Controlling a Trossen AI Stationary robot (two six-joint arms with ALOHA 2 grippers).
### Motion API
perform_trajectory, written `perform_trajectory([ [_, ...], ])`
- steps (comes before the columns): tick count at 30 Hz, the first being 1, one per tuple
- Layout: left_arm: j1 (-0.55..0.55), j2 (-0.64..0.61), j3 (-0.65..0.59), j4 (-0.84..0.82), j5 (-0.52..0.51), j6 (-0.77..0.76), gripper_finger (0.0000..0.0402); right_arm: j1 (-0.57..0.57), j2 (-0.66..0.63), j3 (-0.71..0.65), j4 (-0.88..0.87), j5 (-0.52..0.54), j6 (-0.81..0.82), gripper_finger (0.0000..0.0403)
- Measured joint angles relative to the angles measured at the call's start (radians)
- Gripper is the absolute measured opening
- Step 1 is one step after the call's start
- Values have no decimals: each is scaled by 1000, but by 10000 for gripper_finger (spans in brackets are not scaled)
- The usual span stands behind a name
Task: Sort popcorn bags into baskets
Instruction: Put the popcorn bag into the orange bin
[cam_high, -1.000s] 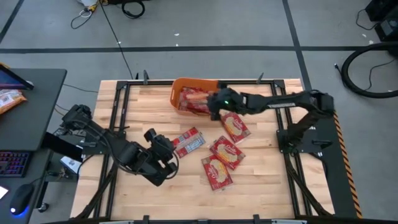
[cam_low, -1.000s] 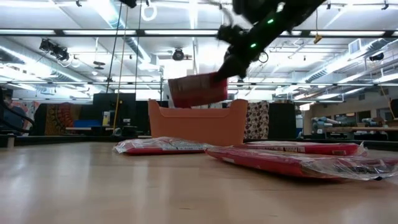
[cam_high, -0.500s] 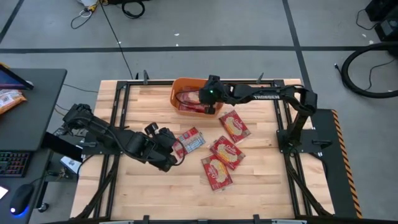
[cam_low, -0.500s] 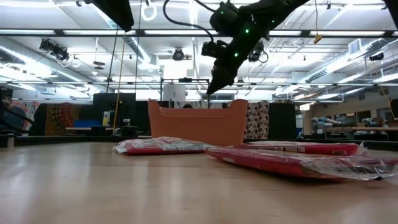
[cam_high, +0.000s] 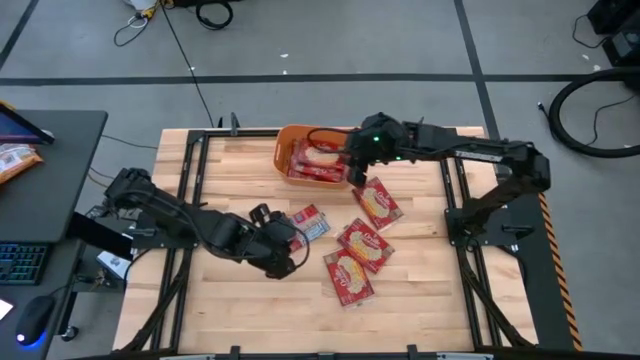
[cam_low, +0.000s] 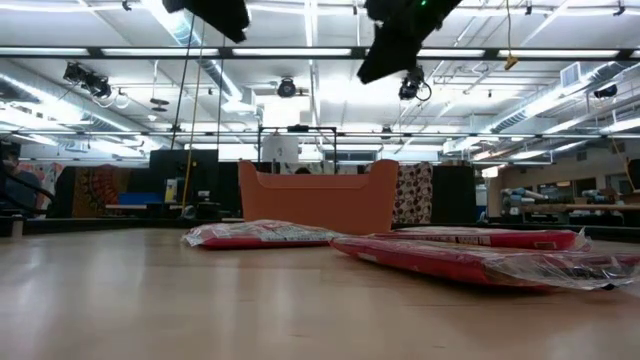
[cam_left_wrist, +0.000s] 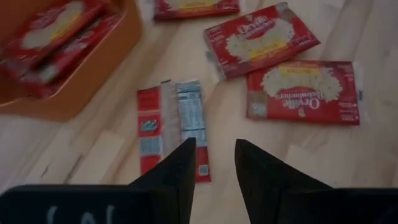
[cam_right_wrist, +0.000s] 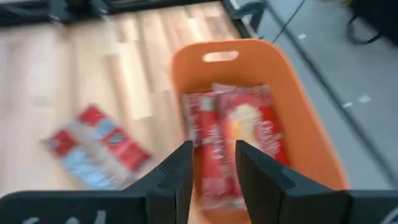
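Four flat, light, probably slippery film-wrapped bags (cam_high: 362, 245) are spread on the table beside the basket (cam_high: 283, 158), best pinched by an edge, with the nearest (cam_left_wrist: 172, 127) lined up under the left gripper (cam_left_wrist: 211, 163), narrowly parted and empty like the right gripper (cam_right_wrist: 211, 167) over the basket.

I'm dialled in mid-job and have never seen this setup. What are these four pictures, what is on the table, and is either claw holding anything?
Two robot arms work at a wooden table. One picture looks straight down, one looks level across the tabletop, and two come from cameras on the arms' wrists. The orange basket at the far edge holds several red popcorn bags. Four more bags lie loose; one is face down. The left gripper is open beside that face-down bag, holding nothing. The right gripper is open over the basket's edge, also empty.
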Motion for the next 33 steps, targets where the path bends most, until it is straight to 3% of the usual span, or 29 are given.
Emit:
perform_trajectory([
  [8, 122, 107, -17, 63, 258, 215, 116, 69, -102, 0, -204, -68, 182, 124],
  [16, 319, 66, -326, 252, 526, 238, 116, 203, -213, 0, -413, -27, 305, 124],
  [25, 500, 56, -481, 351, 580, 147, 131, 339, -276, -1, -419, 105, 419, 124],
  [33, 585, 56, -539, 486, 721, 161, 217, 374, -262, -2, -422, 117, 427, 124],
])
